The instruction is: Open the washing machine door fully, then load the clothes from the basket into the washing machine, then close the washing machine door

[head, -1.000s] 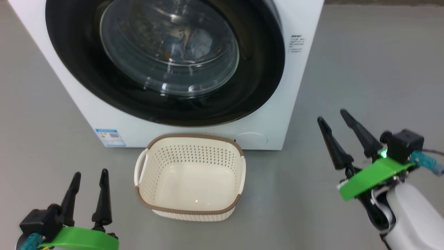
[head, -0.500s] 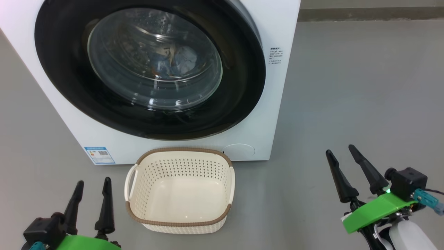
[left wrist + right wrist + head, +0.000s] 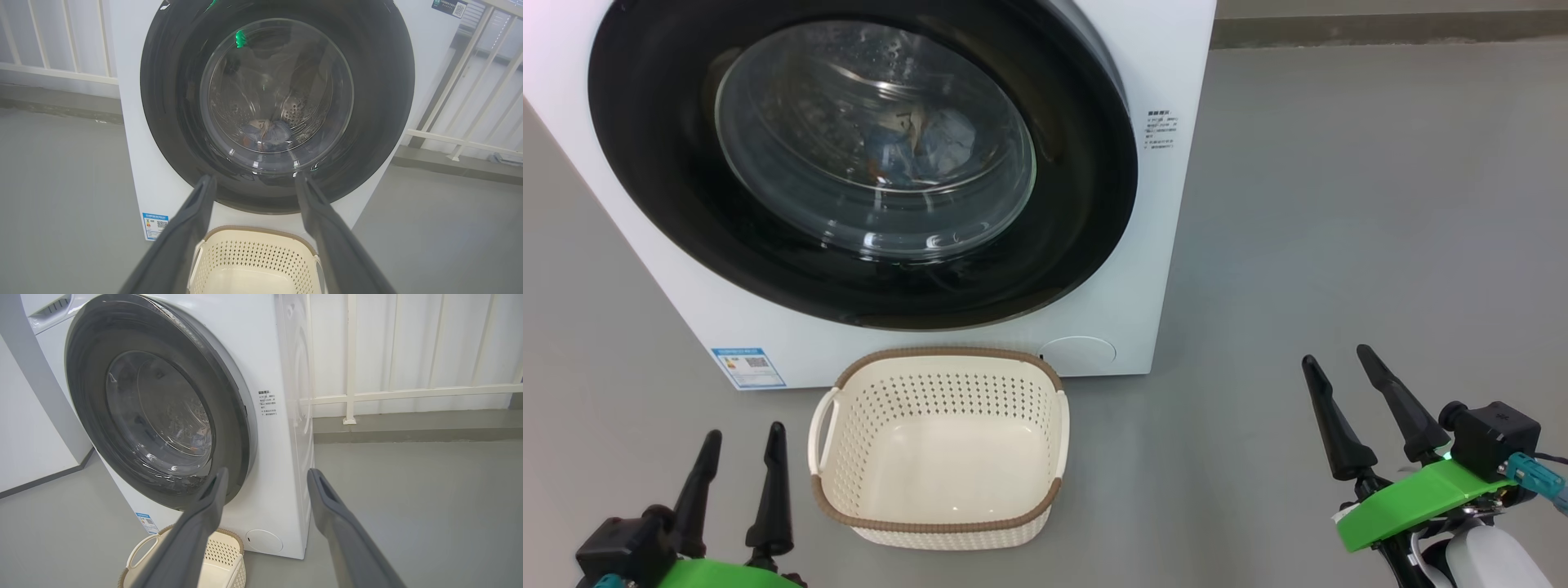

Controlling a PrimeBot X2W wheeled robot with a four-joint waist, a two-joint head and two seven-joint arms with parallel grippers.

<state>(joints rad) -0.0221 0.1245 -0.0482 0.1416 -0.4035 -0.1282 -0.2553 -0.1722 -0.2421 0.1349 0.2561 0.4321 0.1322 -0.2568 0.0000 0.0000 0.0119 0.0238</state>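
Cream plastic, perforated and rimmed in brown weave, the small rectangular basket [image 3: 943,396] sits empty on the grey floor [image 3: 1339,204] just in front of the big white front-loading washing machine [image 3: 1168,245]. The machine's large round door [image 3: 1086,220], a glossy black rim around a bulging glass bowl, lies shut against the cabinet. Light blue clothes [image 3: 931,147] with touches of orange-brown and cream show through the glass, low in the steel drum. The robot's left gripper [image 3: 745,430] hovers near the basket's left handle and the right gripper [image 3: 1336,354] well off to the other side, both with dark fingers spread and holding nothing. The closing step looks complete or nearly so. A good finish would be checking that the rim sits flush all round and pressing firmly on it if not.
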